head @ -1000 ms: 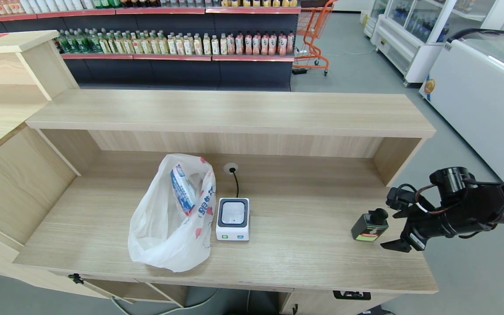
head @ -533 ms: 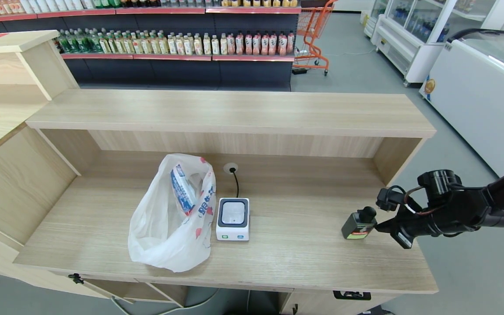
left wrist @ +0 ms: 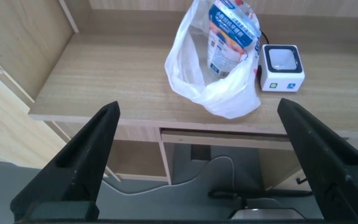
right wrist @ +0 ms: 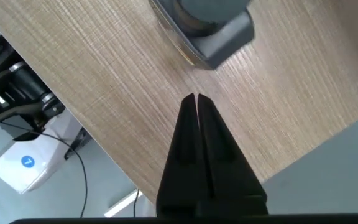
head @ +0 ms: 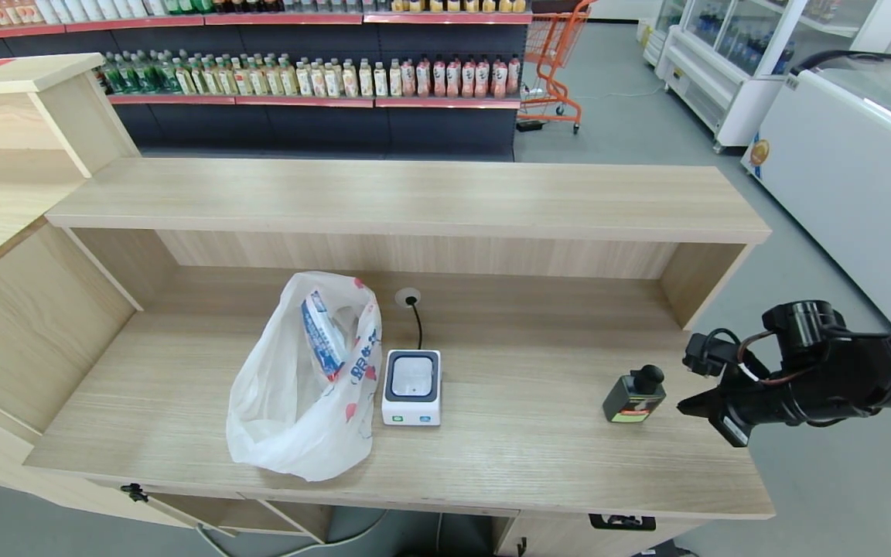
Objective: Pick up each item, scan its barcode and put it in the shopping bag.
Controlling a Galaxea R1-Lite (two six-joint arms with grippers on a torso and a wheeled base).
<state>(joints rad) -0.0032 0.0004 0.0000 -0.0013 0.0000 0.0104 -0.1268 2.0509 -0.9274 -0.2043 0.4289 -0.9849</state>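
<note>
The wooden counter [head: 530, 456] carries everything. The white shopping bag [head: 298, 387], a printed pouch [head: 322, 333] already standing in it, slumps just left of the scanner [head: 411, 385]. Well to the scanner's right stands a small dark bottle [head: 633, 396], upright and not yet picked up. The right gripper [head: 697, 402] hangs just past the bottle, farther from the scanner.

The step in hand looks like the pick-up of the bottle. The next move would call for parting the fingers and closing them around its body.

The right wrist view settles what the head view leaves unsure: the fingertips [right wrist: 196, 106] are pressed together, empty, with the bottle's cap just ahead. The left wrist view shows the left gripper [left wrist: 204, 162] spread wide, empty, high before the counter, well apart from the scanner.
</note>
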